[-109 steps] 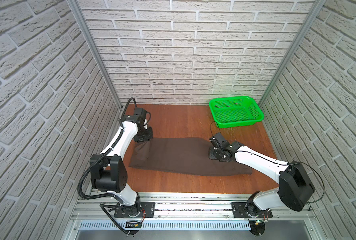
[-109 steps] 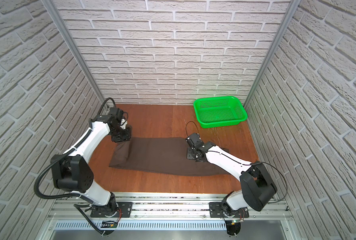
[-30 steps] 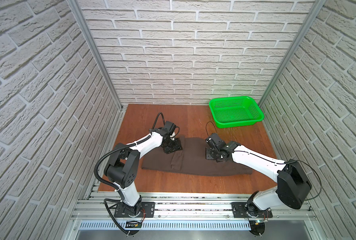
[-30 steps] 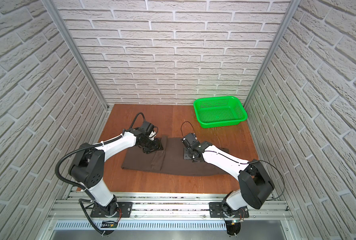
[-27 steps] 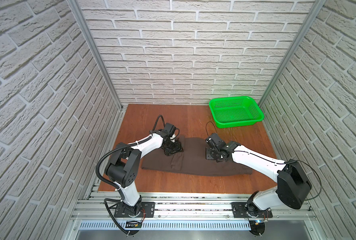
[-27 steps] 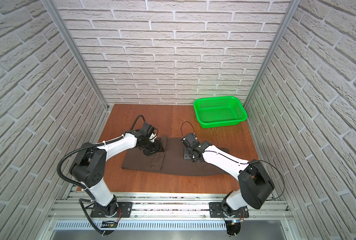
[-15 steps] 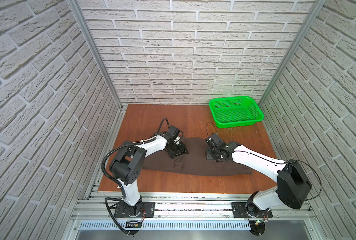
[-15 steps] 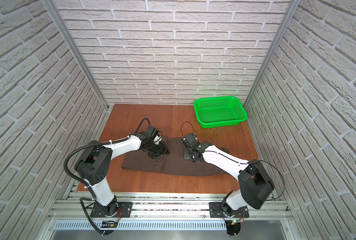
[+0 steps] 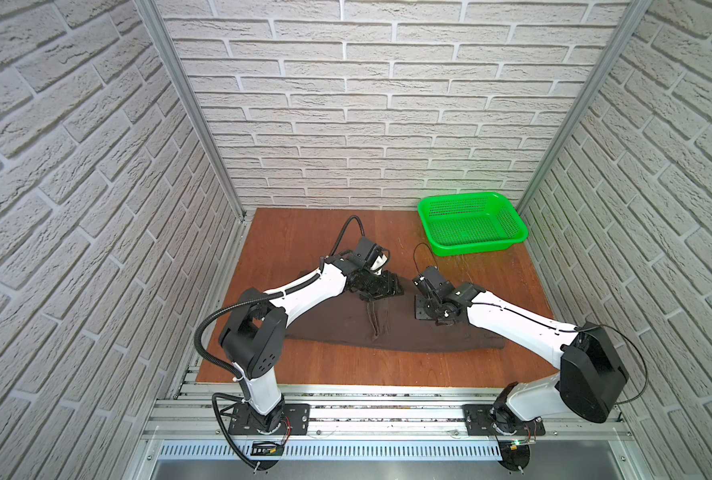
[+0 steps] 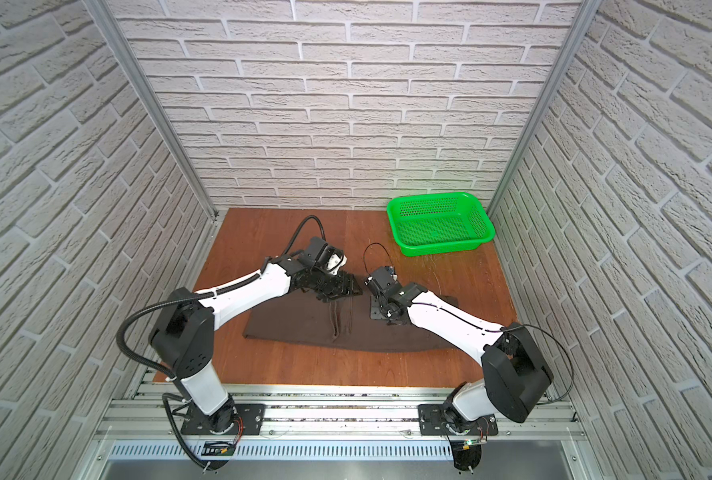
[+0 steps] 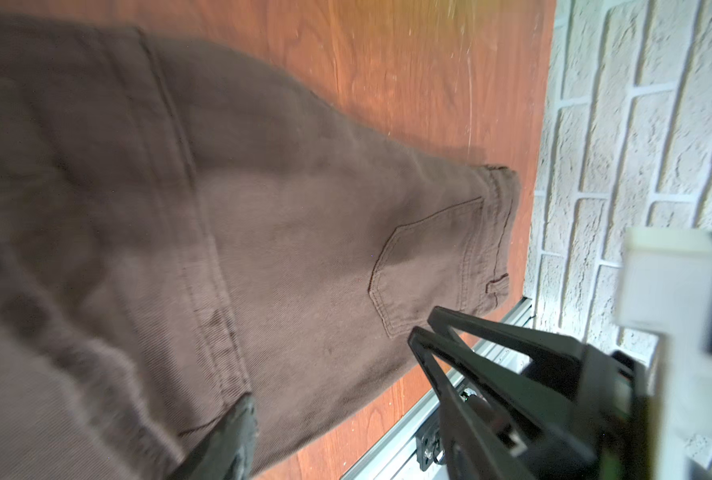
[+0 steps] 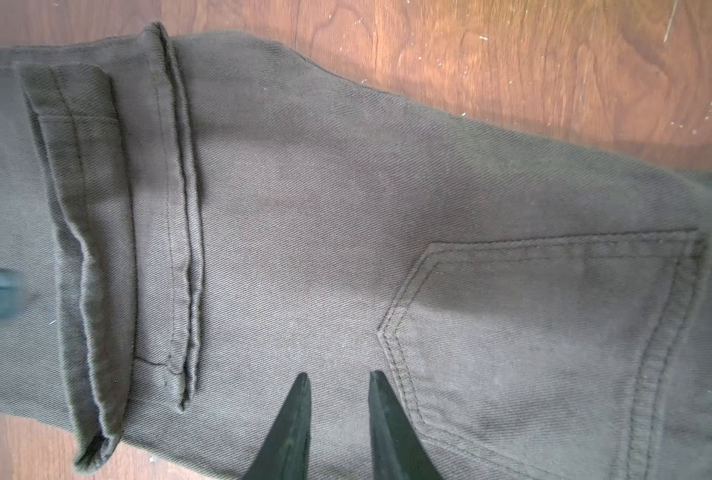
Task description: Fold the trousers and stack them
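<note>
The left gripper (image 9: 382, 286) hangs low over the far edge of the trousers (image 9: 337, 326). Its jaws are wide apart and nothing is caught between them. In the left wrist view one finger looks to be resting on or just above the cloth, though blur keeps me from being sure.

Directly beneath it, running toward the near edge of the table (image 9: 304, 232), lie the leg hems (image 9: 377, 320). They are doubled back over the trouser body, so the garment is a short brown band. Just past the hems, on the waist side, the right gripper (image 9: 432, 309) points straight down at the fabric. Its tips stand a narrow gap apart with only flat cloth showing between them, so it pinches nothing. The back pocket (image 12: 553, 332) sits right beside those tips, and the waistband end stretches away under the right arm. Well beyond both grippers, in the back corner, is the green basket (image 9: 474, 248), with nothing in it.

To my eye the legs are laid over and the left gripper is letting go, while the right one steadies the middle.

The next move probably calls for one more fold across. That means taking a clean grip on an end edge, gathering both layers so the hems don't slide, and carrying it over. After that the bundle can be stacked.
</note>
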Controlling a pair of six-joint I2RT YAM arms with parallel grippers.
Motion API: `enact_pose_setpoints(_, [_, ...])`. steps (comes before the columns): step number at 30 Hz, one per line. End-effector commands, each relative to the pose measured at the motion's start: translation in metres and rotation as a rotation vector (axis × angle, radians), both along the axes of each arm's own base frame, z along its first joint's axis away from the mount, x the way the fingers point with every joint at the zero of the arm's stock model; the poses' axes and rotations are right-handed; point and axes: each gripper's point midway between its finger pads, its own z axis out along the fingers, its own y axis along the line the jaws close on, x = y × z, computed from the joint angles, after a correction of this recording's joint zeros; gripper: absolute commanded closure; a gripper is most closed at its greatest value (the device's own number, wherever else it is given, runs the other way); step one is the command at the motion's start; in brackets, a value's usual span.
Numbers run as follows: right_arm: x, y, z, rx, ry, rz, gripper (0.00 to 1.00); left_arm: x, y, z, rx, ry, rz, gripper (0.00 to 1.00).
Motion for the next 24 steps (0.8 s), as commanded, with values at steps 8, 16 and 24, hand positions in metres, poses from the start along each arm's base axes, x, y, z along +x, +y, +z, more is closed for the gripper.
enact_pose_setpoints(8, [0.006, 0.019, 0.015, 0.03, -0.034, 0.029, 0.73, 0.024, 0.066, -0.038, 0.13, -0.002, 0.161, 0.33])
enact_pose_setpoints(16, [0.002, 0.011, 0.016, 0.01, -0.037, 0.019, 0.73, 0.039, 0.04, -0.085, 0.131, 0.095, 0.15, 0.32])
enact_pose_setpoints(24, [0.002, 0.008, 0.016, -0.007, -0.043, 0.02, 0.73, 0.033, -0.04, -0.057, 0.049, 0.052, -0.029, 0.34])
